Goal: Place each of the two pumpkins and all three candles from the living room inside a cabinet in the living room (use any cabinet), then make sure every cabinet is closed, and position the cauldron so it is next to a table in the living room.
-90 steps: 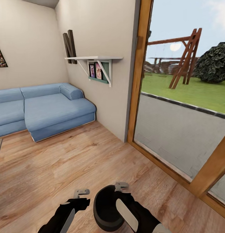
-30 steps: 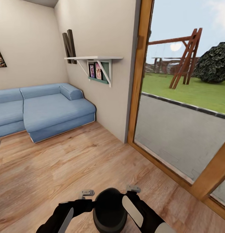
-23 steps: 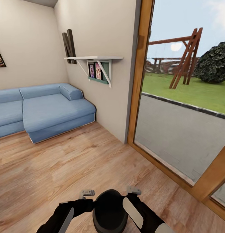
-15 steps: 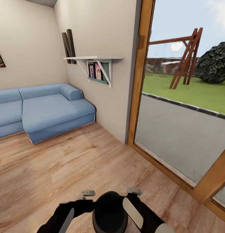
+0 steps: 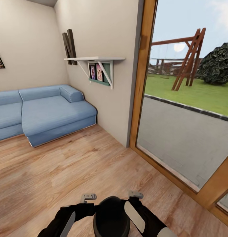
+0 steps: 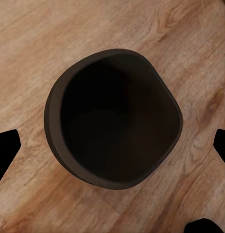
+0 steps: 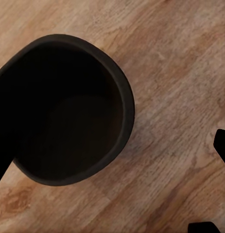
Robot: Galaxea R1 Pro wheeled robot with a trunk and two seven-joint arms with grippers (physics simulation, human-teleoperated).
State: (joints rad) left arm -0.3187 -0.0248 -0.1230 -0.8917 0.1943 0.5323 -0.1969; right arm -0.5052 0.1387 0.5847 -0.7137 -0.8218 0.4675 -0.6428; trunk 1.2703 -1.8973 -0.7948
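Our grippers are open above the cauldron (image 5: 111, 215); neither grasps it. It sits between our arms above the floor (image 5: 78, 164); uneven squeeze could drop it.

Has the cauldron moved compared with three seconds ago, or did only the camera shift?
Yes. The cauldron now sits lower in the head view, closer to the robot, while the wooden door frame and the wall shelf have barely shifted in the picture.
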